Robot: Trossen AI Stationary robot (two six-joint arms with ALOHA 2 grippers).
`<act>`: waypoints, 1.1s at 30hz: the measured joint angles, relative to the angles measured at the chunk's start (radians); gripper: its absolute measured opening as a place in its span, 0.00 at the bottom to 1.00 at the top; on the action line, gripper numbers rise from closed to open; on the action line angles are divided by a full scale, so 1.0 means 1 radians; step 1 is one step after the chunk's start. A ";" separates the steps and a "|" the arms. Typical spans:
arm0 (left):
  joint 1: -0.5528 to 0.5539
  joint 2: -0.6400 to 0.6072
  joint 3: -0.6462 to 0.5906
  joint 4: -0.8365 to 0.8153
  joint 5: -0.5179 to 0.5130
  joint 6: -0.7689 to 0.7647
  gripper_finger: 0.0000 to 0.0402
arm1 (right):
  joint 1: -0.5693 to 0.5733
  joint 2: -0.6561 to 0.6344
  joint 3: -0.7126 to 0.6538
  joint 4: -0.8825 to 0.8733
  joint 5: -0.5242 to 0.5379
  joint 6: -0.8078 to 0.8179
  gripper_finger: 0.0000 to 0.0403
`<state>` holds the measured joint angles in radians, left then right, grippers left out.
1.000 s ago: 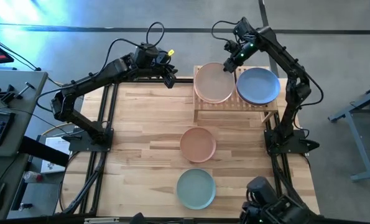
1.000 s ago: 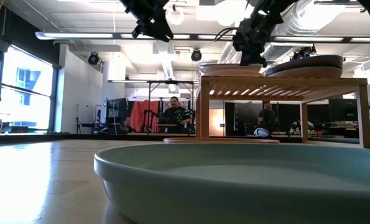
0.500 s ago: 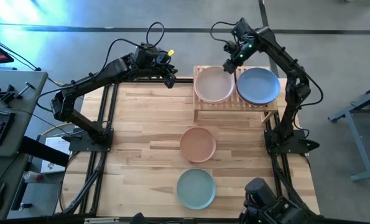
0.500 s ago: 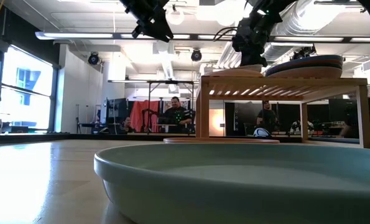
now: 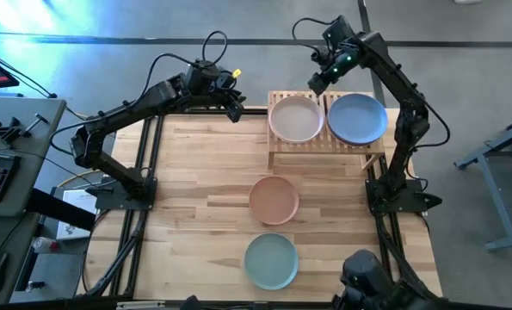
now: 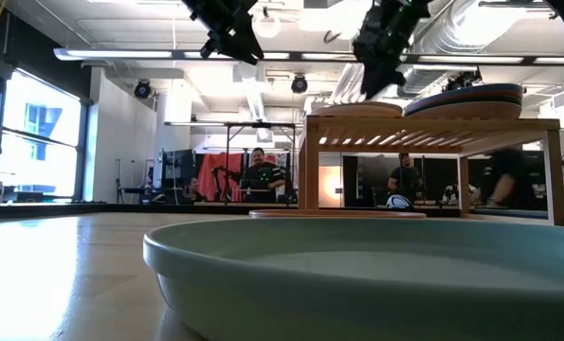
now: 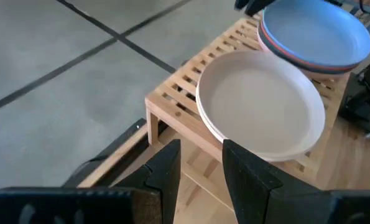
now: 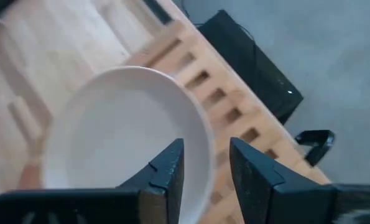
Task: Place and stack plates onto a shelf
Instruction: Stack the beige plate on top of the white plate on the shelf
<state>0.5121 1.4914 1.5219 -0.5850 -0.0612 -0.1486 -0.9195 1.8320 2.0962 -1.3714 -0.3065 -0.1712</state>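
On top of the shelf, at the far end of the tabletop, two piles of plates sit side by side. The pale pink plate tops the pile on the shelf's left half, and the light blue plate tops the pile on its right half, with a reddish plate just visible under it in the left wrist view. The right pincer hangs just above the shelf's far edge, beside the pink plate's rim, its fingers parted and holding nothing. The left pincer waits off the shelf's left end, fingers a little apart and empty. In front of the shelf lie the salmon plate and, nearer the front edge, the mint plate.
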 joint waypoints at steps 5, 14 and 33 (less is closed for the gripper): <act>-0.011 0.000 0.000 -0.093 0.080 -0.007 0.26 | 0.054 -0.001 0.084 -0.086 -0.038 0.015 0.26; -0.097 0.000 -0.070 -0.167 0.101 -0.243 0.26 | 0.184 -0.001 0.130 -0.202 -0.043 0.145 0.26; -0.239 0.001 -0.315 -0.098 0.099 -0.353 0.26 | 0.502 -0.001 0.130 -0.200 0.033 0.480 0.26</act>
<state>0.2731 1.4925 1.2072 -0.6834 0.0380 -0.5013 -0.4173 1.8313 2.2261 -1.5713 -0.2738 0.3084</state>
